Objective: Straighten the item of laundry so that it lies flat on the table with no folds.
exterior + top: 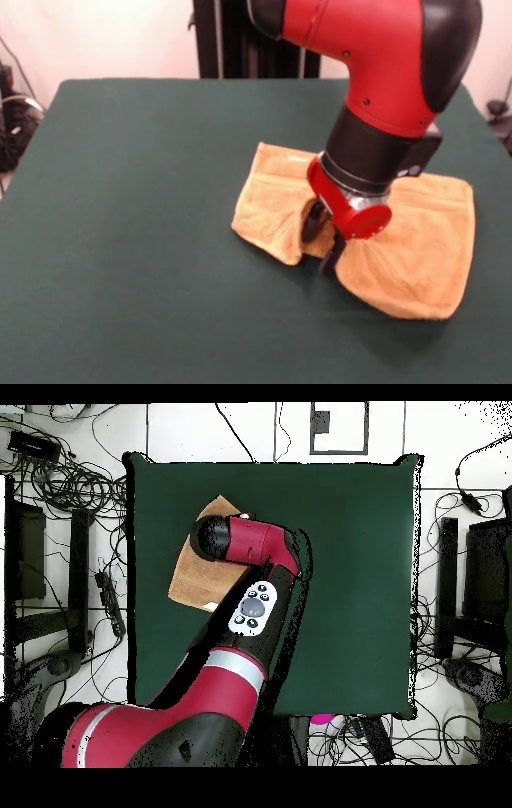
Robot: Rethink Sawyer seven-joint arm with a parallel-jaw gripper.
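The orange-tan towel [416, 240] lies right of the middle of the dark green table [144, 224]. It is crumpled, with its near edge drawn into a notch and creases running out from there. My gripper [322, 242] is down at that notch, its two black fingers [310, 224] closed on a bunched fold of the towel. In the overhead view the red arm covers the gripper and most of the towel [188, 582], which lies near the table's [350, 564] left edge.
The black pedestal column [240, 36] stands behind the table's far edge. Cables and gear [12, 112] sit off the left side. In the overhead view, cables [70, 484] and dark equipment [465, 594] surround the table on the floor.
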